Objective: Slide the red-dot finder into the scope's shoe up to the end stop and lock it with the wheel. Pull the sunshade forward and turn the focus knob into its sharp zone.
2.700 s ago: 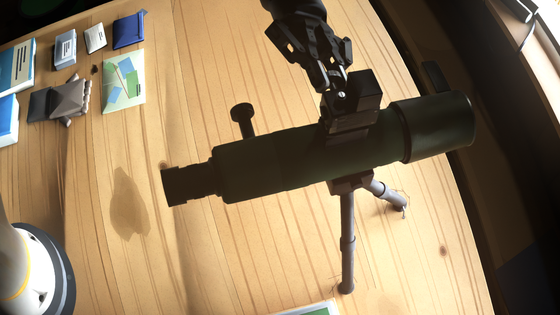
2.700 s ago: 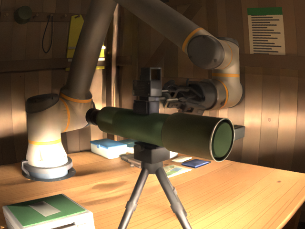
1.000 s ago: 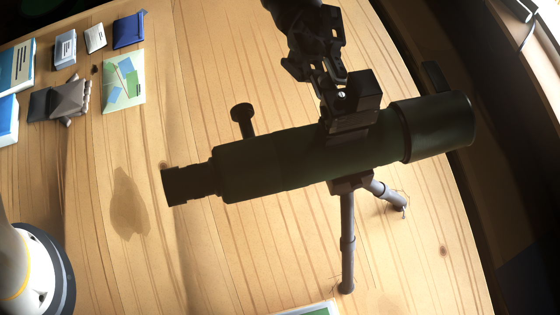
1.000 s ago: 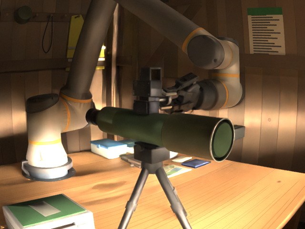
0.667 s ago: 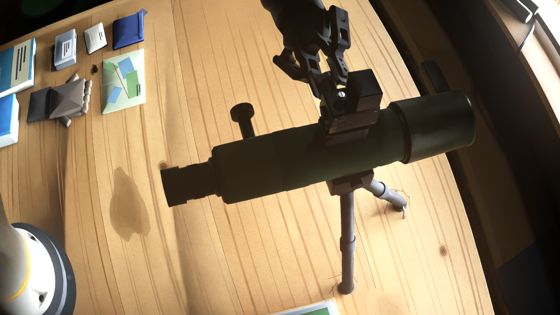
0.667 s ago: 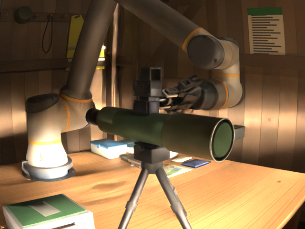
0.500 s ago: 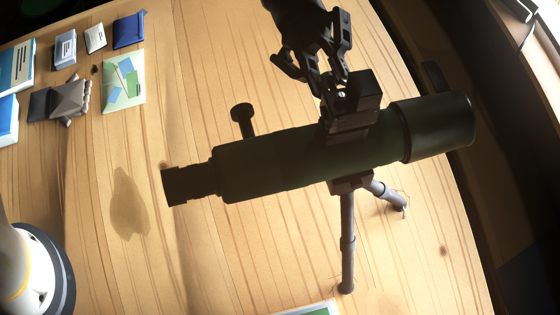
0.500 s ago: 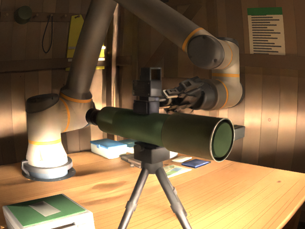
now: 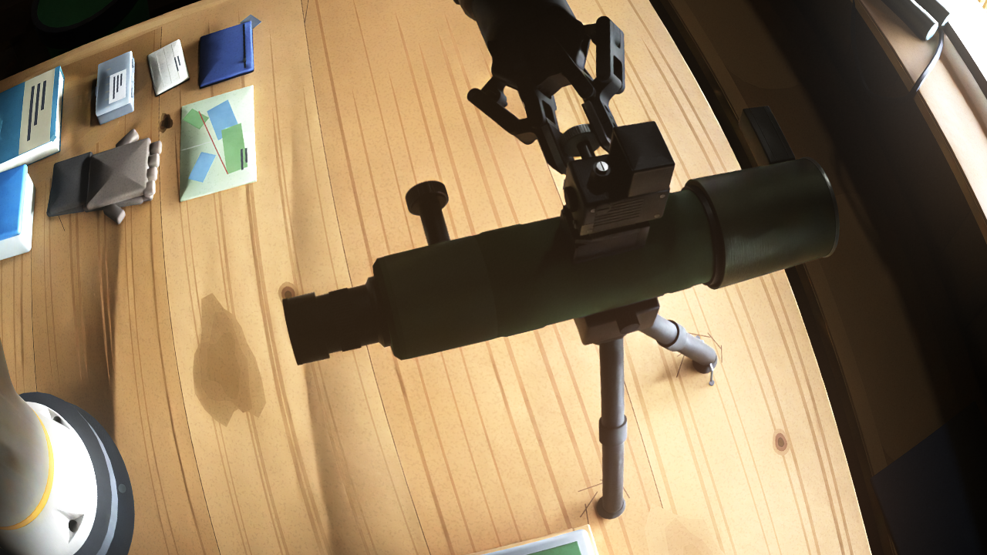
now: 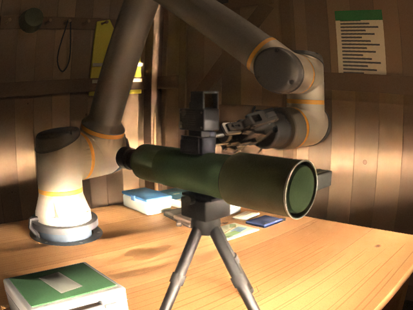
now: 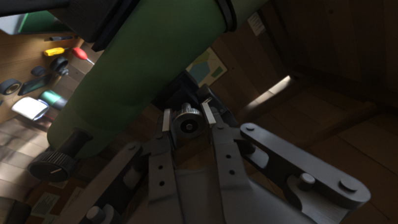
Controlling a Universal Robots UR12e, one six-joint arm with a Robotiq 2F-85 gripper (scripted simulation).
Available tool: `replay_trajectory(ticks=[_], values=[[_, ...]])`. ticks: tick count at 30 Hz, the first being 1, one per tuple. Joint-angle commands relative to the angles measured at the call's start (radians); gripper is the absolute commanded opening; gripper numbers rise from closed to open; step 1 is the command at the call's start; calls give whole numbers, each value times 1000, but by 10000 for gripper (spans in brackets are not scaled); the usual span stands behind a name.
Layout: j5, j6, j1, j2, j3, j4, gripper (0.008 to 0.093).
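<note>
The dark red-dot finder (image 9: 621, 181) (image 10: 199, 117) sits in the shoe on top of the green scope (image 9: 552, 276) (image 10: 213, 173). The scope stands on a tripod (image 10: 207, 253) on the wooden table. On the finder's far side the knurled lock wheel (image 11: 188, 124) sticks out, and my gripper (image 11: 189, 119) (image 9: 583, 138) (image 10: 230, 128) is open around it. The sunshade (image 9: 769, 217) (image 10: 270, 182) sleeves the scope's front end. The black focus knob (image 9: 428, 200) (image 11: 53, 167) stands out from the scope's rear half, away from my fingers.
A green-topped white box (image 10: 63, 288) sits at the near table corner. Blue boxes, cards and a map sheet (image 9: 217, 141) lie at the far left. My arm's base (image 10: 61, 213) stands on the left. A wooden wall runs close behind the scope's front end.
</note>
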Motion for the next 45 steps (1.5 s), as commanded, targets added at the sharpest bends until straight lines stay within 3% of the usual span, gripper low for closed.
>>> replay_trajectory(ticks=[1,41,45], values=[[0,-7,0,0,-1,0,80],[0,-89,0,-1,-1,0,80],[0,-89,0,-1,-1,0,150]])
